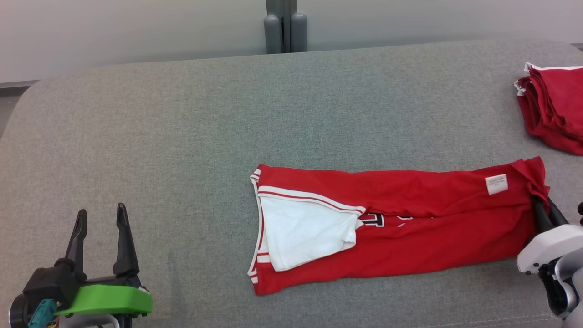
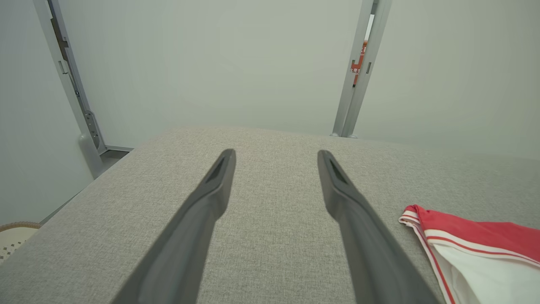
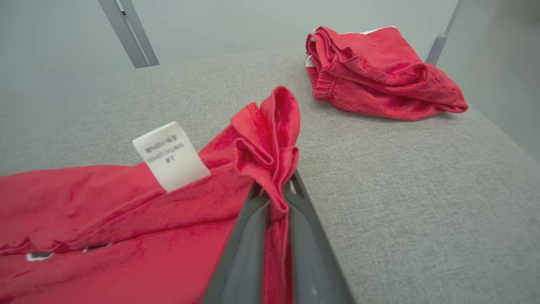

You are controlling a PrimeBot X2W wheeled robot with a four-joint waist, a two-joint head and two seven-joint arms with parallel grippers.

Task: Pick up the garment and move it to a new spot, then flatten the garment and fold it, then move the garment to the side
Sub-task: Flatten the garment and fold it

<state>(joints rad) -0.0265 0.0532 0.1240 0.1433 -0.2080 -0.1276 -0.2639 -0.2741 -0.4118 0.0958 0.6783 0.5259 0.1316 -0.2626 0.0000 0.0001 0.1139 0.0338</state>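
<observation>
Right tool [image 3: 275, 193] pinching garment [image 1: 410, 228], red pile [image 1: 553, 109] nearby

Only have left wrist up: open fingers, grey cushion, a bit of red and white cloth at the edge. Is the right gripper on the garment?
Observer: Yes. The right gripper is shut on a bunched red corner of the garment, at its right end.
Operator: Anything else on the right side?
Observer: A pile of folded red cloth lies at the cushion's far right, apart from the garment.
</observation>
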